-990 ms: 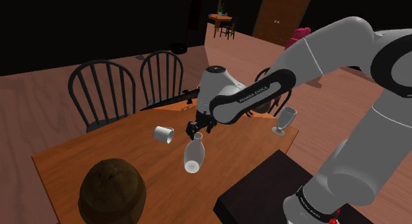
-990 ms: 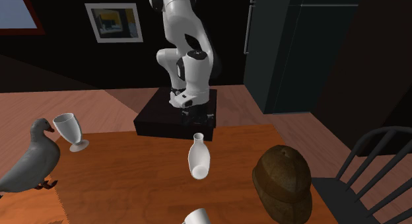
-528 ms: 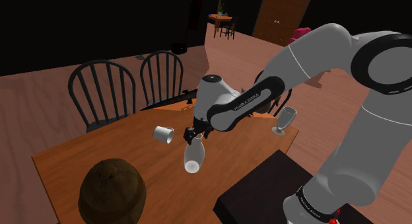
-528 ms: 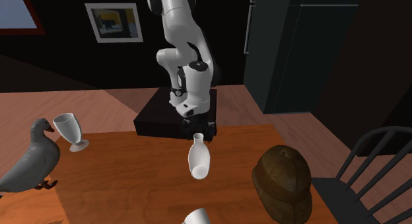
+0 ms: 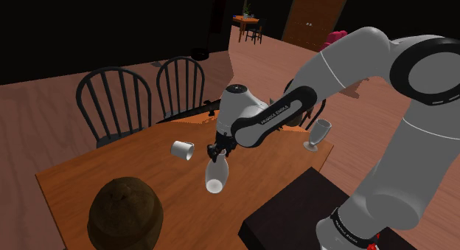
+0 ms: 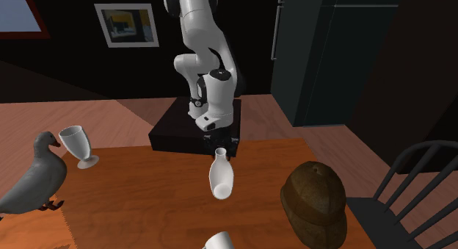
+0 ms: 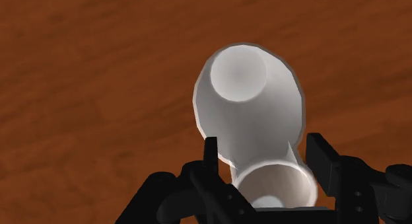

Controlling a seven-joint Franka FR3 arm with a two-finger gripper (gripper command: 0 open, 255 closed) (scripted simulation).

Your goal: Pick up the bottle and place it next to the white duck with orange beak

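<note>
Bottle (image 6: pixel 219 178): located on the table (image 6: pixel 147 203), at the middle of the second exterior view; not yet lifted.
Claw (image 7: pixel 265 145): positioned at the bottle's neck, with the fingers spread on either side; no clamping is seen.
Duck (image 6: pixel 33 183): placed at the same view's left edge, well apart from the bottle.
Done: the approach is judged complete.
Left: grasp, lift, carry, placement beside the duck.

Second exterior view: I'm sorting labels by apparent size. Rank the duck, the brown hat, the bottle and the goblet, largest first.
1. grey duck and brown hat: about alike; the duck is cut by the picture's edge, so unranked.
2. white bottle and white goblet: clearly smaller, too alike to rank.
</note>
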